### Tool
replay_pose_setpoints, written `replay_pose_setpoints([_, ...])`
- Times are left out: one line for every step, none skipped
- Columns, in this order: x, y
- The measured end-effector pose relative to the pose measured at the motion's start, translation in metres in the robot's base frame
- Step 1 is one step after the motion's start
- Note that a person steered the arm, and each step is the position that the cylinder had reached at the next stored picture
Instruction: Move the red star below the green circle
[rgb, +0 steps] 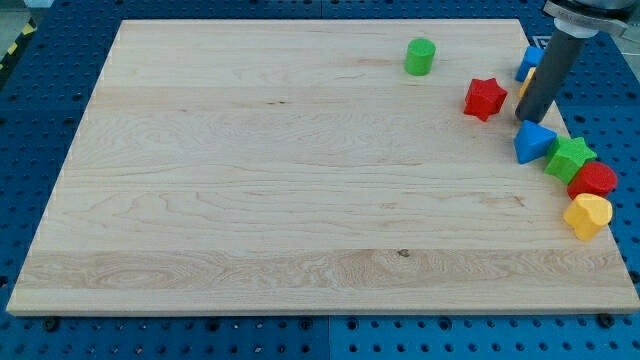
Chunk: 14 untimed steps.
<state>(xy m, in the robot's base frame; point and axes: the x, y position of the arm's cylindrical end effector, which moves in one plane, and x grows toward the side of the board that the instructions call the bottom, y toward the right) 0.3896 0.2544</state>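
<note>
Blue pegboard w/ rows of holes surrounds a pale wooden table (250, 170), which fills most of the view.

Red star (485, 98) lies flat on the table nr the right edge, upper part, w/ bare wood all round it. Green circle (420, 56), a short cylinder, stands up and to the view's left of the star, close to the top edge; the two are apart, not touching.

Arm ends in a dark rod coming down from the top right corner. End effector is only that rod: no jaws, so nothing to open or close, and it has hold of nothing. Its tip (525, 120) sits on the table just to the view's right of the red star, a bit lower than the star's centre, w/ a narrow gap between them; can't tell for sure if they touch.

Just below the tip is a blue triangle-ish block (533, 142), v. close to it. From there a line of blocks runs down along the right edge: green star (570, 157) touching the blue one, then a red block (594, 180), roundish, then a yellow block (588, 215), heart-like, lowest of the row. Each looks pressed to the next.

Behind the rod, nr the top right corner, another blue block (527, 62) shows partly, w/ a sliver of yellow/orange beside it; shapes can't be made out, rod hides them.
</note>
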Motion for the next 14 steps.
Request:
replay_pose_setpoints([-0.007, 0.0])
replay_pose_setpoints([-0.022, 0.0])
replay_pose_setpoints([-0.037, -0.009])
replay_pose_setpoints([-0.038, -0.018])
replay_pose_setpoints([-0.026, -0.018])
replay_pose_setpoints([-0.026, -0.018])
replay_pose_setpoints([-0.024, -0.039])
replay_pose_setpoints([-0.026, -0.071])
replay_pose_setpoints([-0.035, -0.077])
replay_pose_setpoints([-0.017, -0.063])
replay_pose_setpoints([0.016, -0.067])
replay_pose_setpoints([0.019, -0.076])
replay_pose_setpoints([0.037, -0.095])
replay_pose_setpoints([0.033, -0.106])
